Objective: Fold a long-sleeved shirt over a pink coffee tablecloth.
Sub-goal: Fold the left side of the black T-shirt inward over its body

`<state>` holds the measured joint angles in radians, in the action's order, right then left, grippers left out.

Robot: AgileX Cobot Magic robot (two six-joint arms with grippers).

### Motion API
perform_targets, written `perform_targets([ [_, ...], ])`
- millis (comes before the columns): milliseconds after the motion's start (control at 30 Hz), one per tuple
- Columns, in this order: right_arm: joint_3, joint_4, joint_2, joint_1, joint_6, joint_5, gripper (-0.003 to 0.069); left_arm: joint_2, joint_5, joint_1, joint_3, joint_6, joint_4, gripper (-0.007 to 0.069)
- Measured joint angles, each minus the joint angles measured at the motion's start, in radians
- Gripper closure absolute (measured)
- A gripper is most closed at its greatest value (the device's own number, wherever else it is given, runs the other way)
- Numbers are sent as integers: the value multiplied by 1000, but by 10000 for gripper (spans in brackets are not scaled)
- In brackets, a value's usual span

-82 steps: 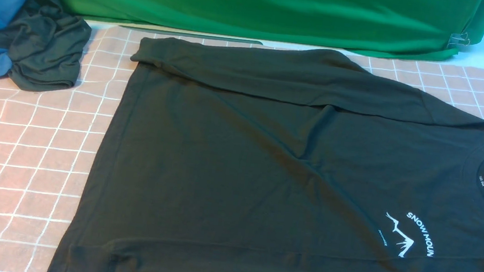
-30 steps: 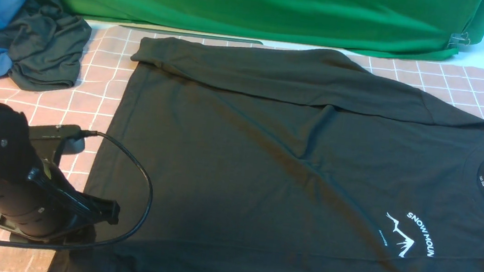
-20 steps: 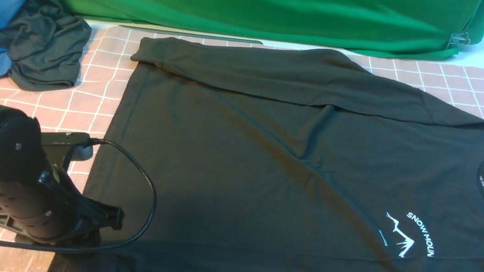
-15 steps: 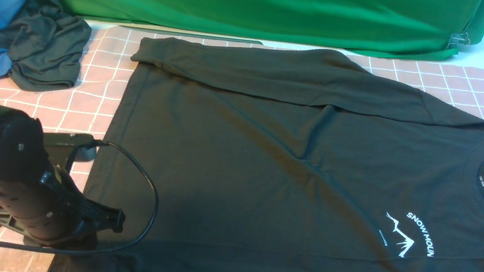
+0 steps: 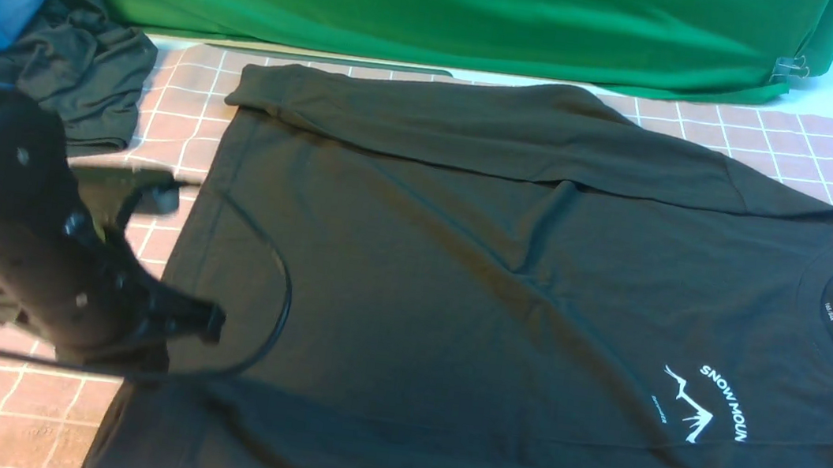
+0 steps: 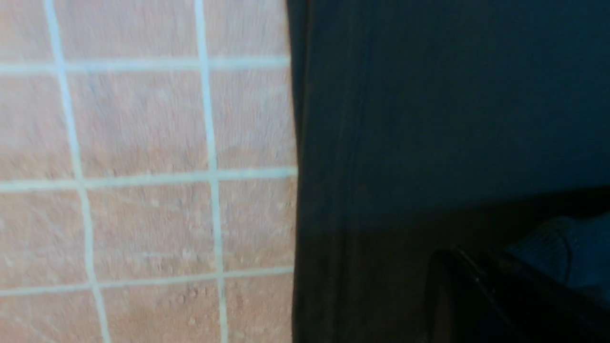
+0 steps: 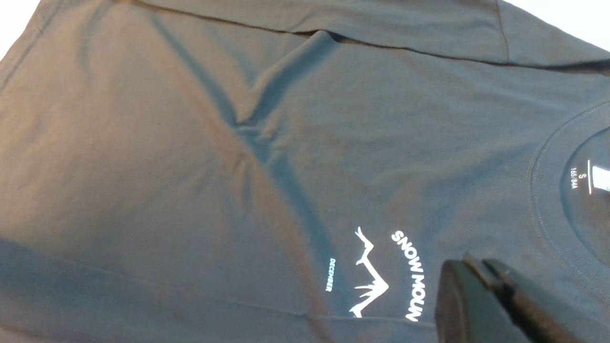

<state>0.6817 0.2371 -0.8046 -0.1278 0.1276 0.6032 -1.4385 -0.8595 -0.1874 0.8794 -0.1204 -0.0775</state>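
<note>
We should carry the near sleeve, held in the closed left end effector (image 5: 168,319), over the large black cotton long-sleeved shirt (image 5: 459,271), not catching the dusty-pink gridded tablecloth (image 5: 10,375)

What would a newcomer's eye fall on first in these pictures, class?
The black long-sleeved shirt with its white mountain logo lies spread mid-scene on the pink gridded tablecloth. The black left arm hangs over its hem at the left. A bright green backdrop spans the far side.
</note>
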Motion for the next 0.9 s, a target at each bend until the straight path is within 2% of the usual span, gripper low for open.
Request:
perform_targets([
  [300, 0, 0, 0, 0, 0, -3, 599, -12, 69, -1, 87, 4, 24, 579],
  [900, 0, 0, 0, 0, -1, -15, 589, -210, 116, -1, 281, -6, 123, 579],
])
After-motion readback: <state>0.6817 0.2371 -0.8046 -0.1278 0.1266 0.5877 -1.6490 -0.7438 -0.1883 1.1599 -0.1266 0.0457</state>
